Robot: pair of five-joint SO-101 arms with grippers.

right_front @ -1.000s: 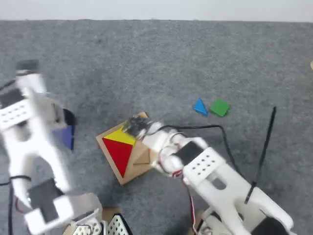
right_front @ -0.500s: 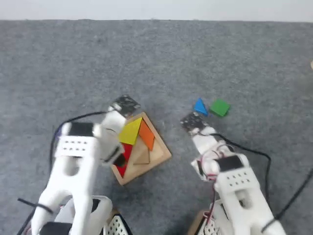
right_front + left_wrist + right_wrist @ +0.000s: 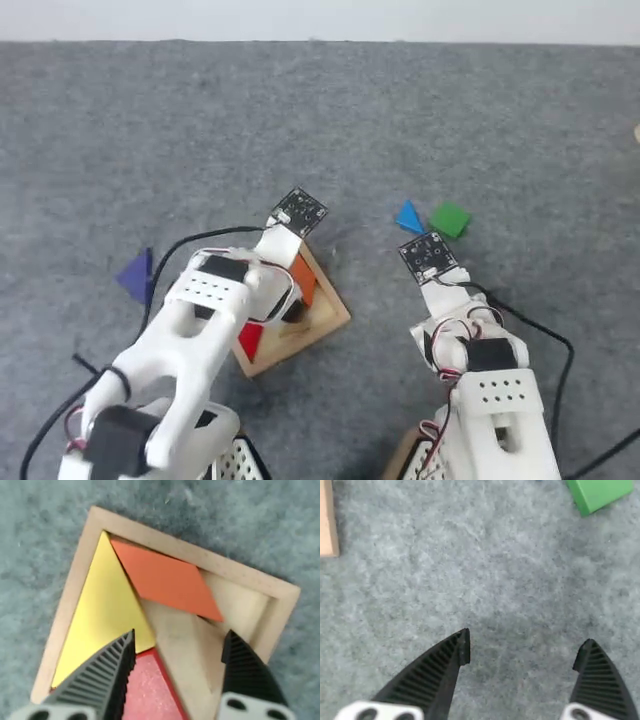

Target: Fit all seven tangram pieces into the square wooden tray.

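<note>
The square wooden tray (image 3: 240, 577) holds a yellow triangle (image 3: 102, 612), an orange parallelogram (image 3: 167, 580), a red triangle (image 3: 145, 692) and a small plain wood triangle; the rest of its floor is bare wood. My left gripper (image 3: 180, 635) hangs open just above the tray's middle, holding nothing. In the high view the left arm (image 3: 215, 300) covers much of the tray (image 3: 320, 325). My right gripper (image 3: 527, 637) is open over bare carpet, with the green square (image 3: 600, 492) ahead of it. A blue triangle (image 3: 408, 217) and the green square (image 3: 450, 219) lie side by side right of the tray. A purple triangle (image 3: 137, 273) lies left of it.
Grey carpet covers the whole table. The right arm (image 3: 470, 350) stands right of the tray, in front of the blue and green pieces. A tray corner (image 3: 327, 520) shows at the edge of the right wrist view. Cables trail from both arms near the front edge.
The left arm swung from the far left over the tray. The right arm pulled off the tray to the right, toward the blue and green pieces. The orange parallelogram now shows in the tray.
</note>
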